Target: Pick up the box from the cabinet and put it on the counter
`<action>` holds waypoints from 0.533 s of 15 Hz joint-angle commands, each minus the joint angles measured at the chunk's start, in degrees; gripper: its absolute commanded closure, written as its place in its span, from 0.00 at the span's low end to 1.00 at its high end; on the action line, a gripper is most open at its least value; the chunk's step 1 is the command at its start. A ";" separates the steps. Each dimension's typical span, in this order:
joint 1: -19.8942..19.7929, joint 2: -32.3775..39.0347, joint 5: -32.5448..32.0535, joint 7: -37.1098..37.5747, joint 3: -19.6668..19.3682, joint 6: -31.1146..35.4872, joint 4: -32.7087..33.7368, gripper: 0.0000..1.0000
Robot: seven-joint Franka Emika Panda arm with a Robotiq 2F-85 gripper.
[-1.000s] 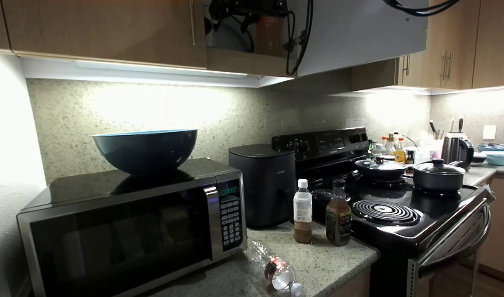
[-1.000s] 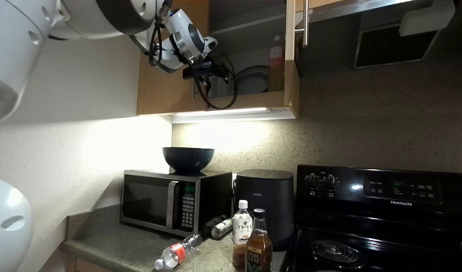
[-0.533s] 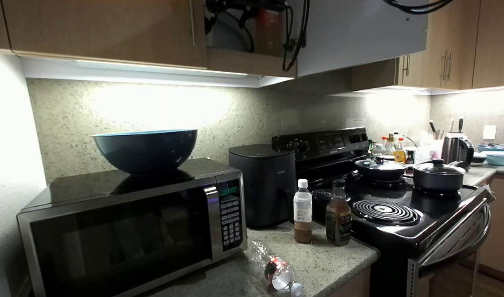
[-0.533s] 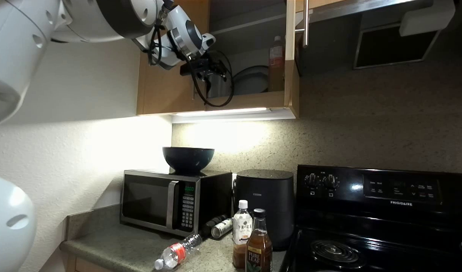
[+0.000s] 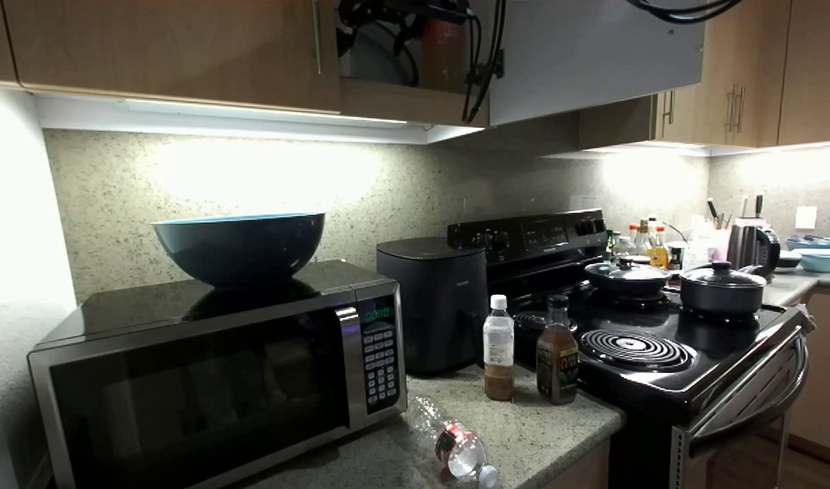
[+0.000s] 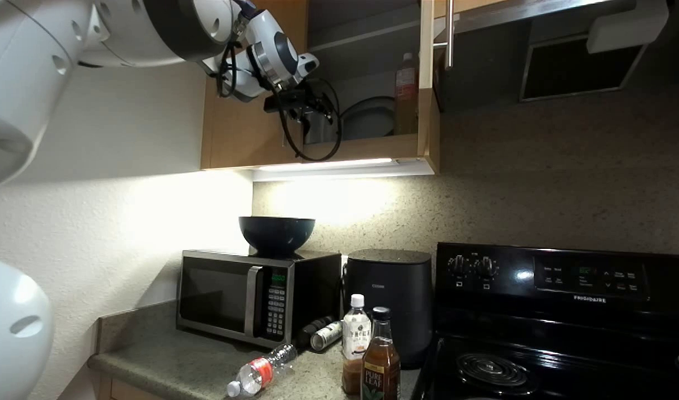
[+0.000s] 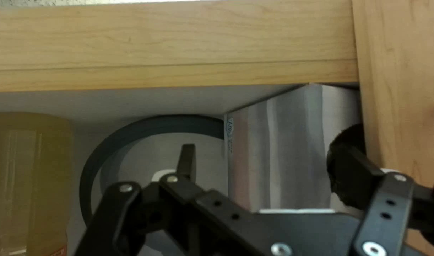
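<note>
The box [image 7: 284, 156], pale grey with soft darker and pinkish stripes, stands inside the open cabinet [image 7: 167, 42] at the edge of the closed door in the wrist view. In an exterior view the box [image 6: 321, 132] shows partly behind the gripper. My gripper [image 7: 268, 151] is open and empty at the cabinet opening. In the wrist view one finger is left of the box, before a round plate; the other overlaps the box's right part near the door edge. Whether either finger touches it I cannot tell. The gripper [image 6: 319, 120] hangs well above the counter [image 6: 173, 361].
A bottle of brownish liquid [image 6: 405, 105] and a grey plate [image 6: 368, 119] stand in the cabinet beside the box. Below are the microwave [image 6: 217, 294] with a dark bowl [image 6: 277, 234], a black appliance [image 6: 389, 311], bottles [image 6: 381, 361] and a lying plastic bottle [image 6: 256, 375].
My gripper has shifted slightly left in an exterior view, and its cable loop has swung a little. The box and cabinet look unmoved.
</note>
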 commanded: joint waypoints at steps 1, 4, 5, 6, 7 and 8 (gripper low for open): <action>-1.28 1.60 3.46 -0.62 0.18 -0.19 1.01 0.00; -1.92 3.08 5.31 -1.05 0.11 -0.31 1.91 0.00; -1.94 3.31 4.90 -0.51 -0.20 -0.24 2.18 0.00; -1.91 3.47 4.43 0.01 -0.48 -0.18 2.47 0.00; -1.71 3.70 3.42 0.88 -1.01 0.11 3.06 0.00; -1.46 3.96 2.18 1.77 -1.69 0.70 3.64 0.00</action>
